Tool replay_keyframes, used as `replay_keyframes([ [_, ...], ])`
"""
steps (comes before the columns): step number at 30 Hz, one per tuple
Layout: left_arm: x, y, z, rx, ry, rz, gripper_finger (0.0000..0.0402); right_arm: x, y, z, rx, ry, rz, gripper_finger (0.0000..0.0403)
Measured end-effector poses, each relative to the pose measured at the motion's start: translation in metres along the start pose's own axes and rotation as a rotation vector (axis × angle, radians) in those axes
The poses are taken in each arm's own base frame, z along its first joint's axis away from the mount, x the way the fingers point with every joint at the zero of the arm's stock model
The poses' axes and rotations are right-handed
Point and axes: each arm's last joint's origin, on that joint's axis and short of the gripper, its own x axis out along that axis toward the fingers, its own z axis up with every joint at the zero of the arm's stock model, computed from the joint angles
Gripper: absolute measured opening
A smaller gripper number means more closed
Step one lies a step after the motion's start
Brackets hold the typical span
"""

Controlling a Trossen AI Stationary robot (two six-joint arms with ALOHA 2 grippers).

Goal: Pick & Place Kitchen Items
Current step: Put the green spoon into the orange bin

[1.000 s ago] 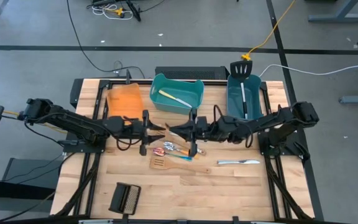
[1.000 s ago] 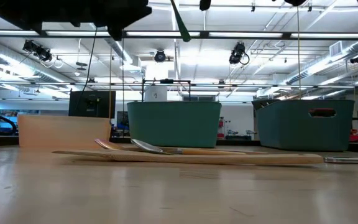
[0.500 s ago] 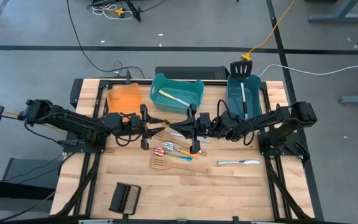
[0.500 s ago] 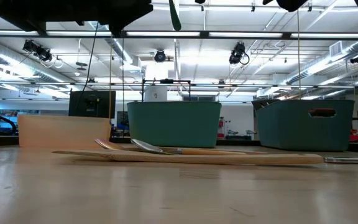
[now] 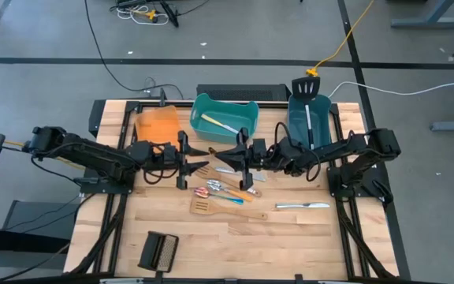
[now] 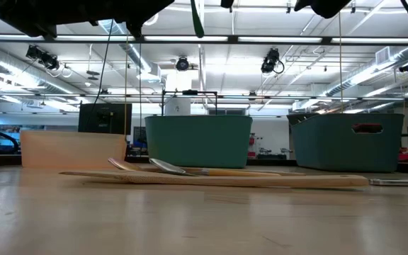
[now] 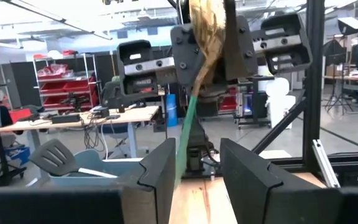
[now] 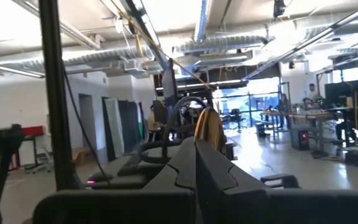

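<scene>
Wooden table (image 5: 306, 237): two teal bins (image 5: 225, 118), one orange bin (image 5: 156, 128).

Your right gripper (image 8: 195, 163): fingers pressed together, a metal spoon end (image 8: 208, 129) poking up just past the tips.

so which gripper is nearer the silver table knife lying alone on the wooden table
Right. The right gripper hangs shut over the table's middle, up and left of the silver table knife. The left gripper sits farther left, beyond the right one.
</scene>
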Motion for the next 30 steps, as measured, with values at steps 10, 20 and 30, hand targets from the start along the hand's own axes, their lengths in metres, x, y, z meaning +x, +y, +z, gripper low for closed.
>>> replay_keyframes([
  [10,0.016,0.006,-0.009,0.035,0.019,0.029,0.0133,0.0,0.001,0.0,0.002,0.004,0.015,0.0004],
  [20,0.039,0.003,-0.012,0.037,0.033,-0.004,0.0133,0.0,0.001,-0.001,0.002,0.013,0.017,0.0004],
  [30,0.043,0.002,-0.007,0.036,0.012,-0.028,0.0124,0.0,0.001,-0.001,-0.002,0.014,0.016,0.0004],
])
